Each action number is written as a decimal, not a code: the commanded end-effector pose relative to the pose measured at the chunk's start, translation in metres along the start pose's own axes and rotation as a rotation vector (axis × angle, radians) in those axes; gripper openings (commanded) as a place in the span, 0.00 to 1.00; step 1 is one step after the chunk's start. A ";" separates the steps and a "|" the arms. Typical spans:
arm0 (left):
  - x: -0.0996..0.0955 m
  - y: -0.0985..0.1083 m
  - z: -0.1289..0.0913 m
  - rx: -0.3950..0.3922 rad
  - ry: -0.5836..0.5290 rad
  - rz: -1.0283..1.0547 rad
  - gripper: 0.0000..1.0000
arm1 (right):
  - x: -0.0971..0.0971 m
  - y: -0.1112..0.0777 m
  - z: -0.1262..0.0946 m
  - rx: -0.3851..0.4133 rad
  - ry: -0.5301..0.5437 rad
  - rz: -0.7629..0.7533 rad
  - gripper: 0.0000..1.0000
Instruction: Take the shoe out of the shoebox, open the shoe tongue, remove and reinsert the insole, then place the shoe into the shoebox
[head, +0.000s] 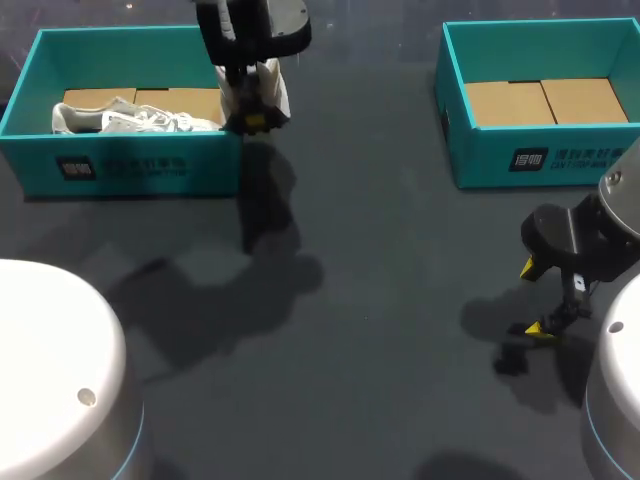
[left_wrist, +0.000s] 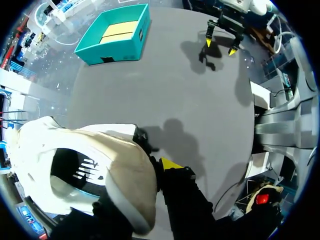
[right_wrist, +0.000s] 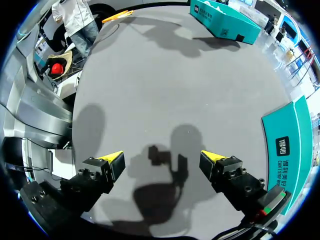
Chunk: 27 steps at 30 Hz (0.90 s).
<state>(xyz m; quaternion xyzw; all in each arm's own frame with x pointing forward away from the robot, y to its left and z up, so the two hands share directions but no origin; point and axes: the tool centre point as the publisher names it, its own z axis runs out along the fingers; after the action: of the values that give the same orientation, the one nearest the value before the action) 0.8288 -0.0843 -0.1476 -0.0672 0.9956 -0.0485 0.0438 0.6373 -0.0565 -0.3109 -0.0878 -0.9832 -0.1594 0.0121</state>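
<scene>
I am looking at a matt, dark grey tabletop (head: 380, 300). The shoebox (head: 130, 165) at upper left is showing smooth teal card, with plain brown cardboard inside. The shoe (left_wrist: 127, 185) is showing off-white, suede-like cloth. My right end effector (right_wrist: 162, 161) is wearing yellow plastic tips.

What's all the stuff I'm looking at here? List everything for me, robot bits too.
shoeboxes: two, teal; left shoebox at the table's far left, right shoebox at its far right.
shoes: two, white; lying shoe inside the left shoebox, held shoe in the air at that box's right end.
cardboard liners: two, brown, one on each box's floor.
table: one, dark grey, under everything.
left gripper: one, black with yellow tips, shut on the held shoe.
right gripper: one, same colours, open and empty, above the table's near right.
</scene>
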 end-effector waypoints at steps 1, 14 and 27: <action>0.002 0.004 -0.001 0.008 -0.007 0.002 0.00 | 0.002 -0.001 0.000 0.002 -0.003 0.000 1.00; -0.057 0.029 -0.001 -0.011 0.002 -0.050 0.00 | 0.002 -0.001 0.000 0.002 -0.003 0.000 1.00; -0.156 0.097 -0.010 0.004 0.027 -0.139 0.00 | 0.002 -0.001 0.000 0.002 -0.003 0.000 1.00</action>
<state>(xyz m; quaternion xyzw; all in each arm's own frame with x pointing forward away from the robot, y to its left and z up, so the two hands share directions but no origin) 0.9501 0.0146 -0.1357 -0.1387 0.9883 -0.0450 0.0450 0.6372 -0.0565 -0.3109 -0.0878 -0.9832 -0.1594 0.0120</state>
